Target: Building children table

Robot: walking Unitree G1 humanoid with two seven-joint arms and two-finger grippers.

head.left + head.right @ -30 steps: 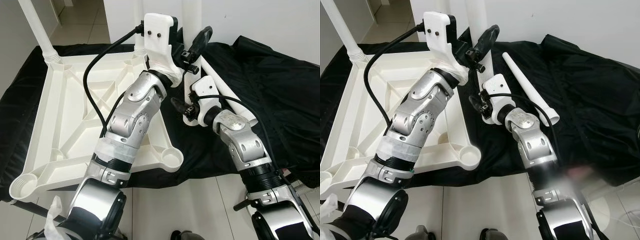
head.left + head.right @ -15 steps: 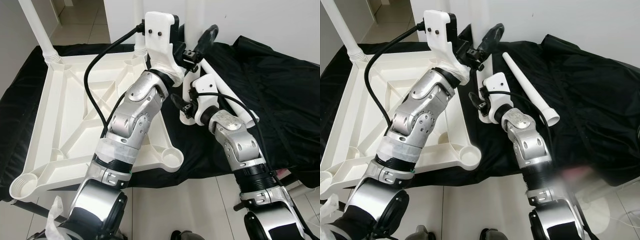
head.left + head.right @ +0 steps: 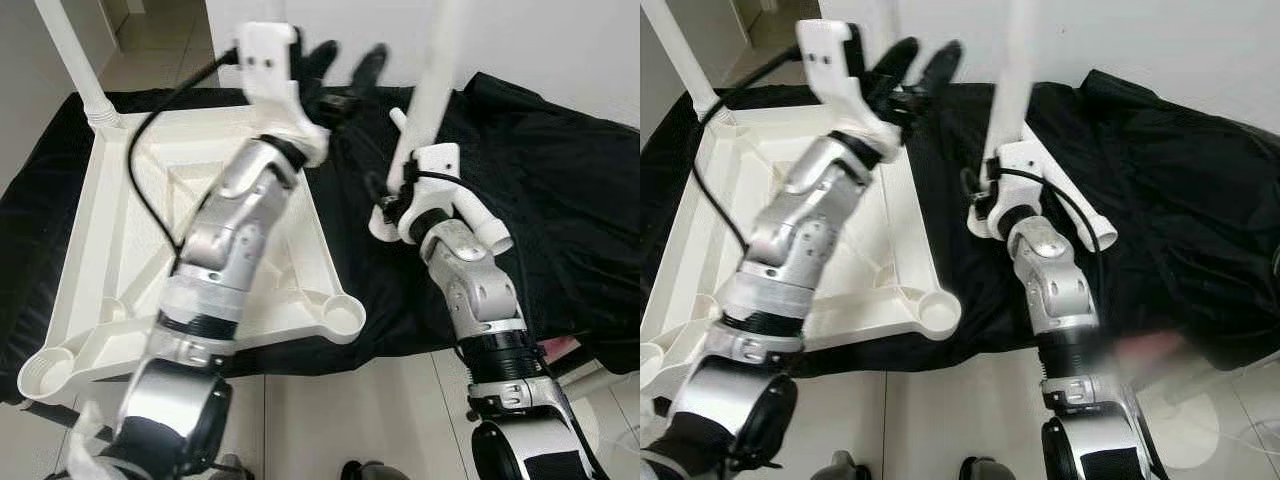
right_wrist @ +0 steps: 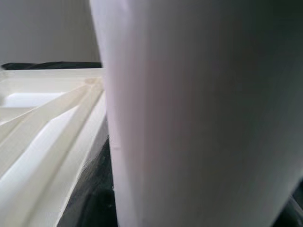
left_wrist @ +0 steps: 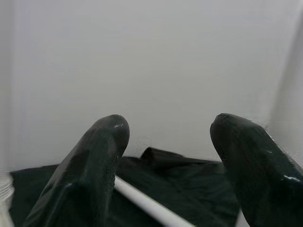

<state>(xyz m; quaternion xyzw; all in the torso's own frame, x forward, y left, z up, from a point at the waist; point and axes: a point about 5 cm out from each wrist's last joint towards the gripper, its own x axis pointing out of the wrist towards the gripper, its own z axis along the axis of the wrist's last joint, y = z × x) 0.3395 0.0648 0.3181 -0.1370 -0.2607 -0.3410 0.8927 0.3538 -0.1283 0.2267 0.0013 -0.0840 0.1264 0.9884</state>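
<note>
The white table top (image 3: pixel 120 230) lies upside down on a black cloth, with two white legs (image 3: pixel 75 55) standing, in its far left and far right corners. My right gripper (image 3: pixel 388 205) is shut on a third white leg (image 3: pixel 430 90) near its lower end, holding it upright and slightly tilted over the cloth, just right of the table top. That leg (image 4: pixel 199 113) is very close in the right wrist view. My left gripper (image 3: pixel 345 62) hangs open above the table's far right corner, apart from the held leg. A fourth leg (image 3: pixel 1085 215) lies on the cloth behind my right wrist.
Open corner sockets sit at the table's near right (image 3: pixel 345 315) and near left (image 3: pixel 45 370). The black cloth (image 3: pixel 560 200) is rumpled on the right. A white wall stands behind, and tiled floor (image 3: pixel 350 400) lies in front.
My left gripper has let go of the upright leg, opened and swung left. The leg, in my right gripper, now leans to the right.
</note>
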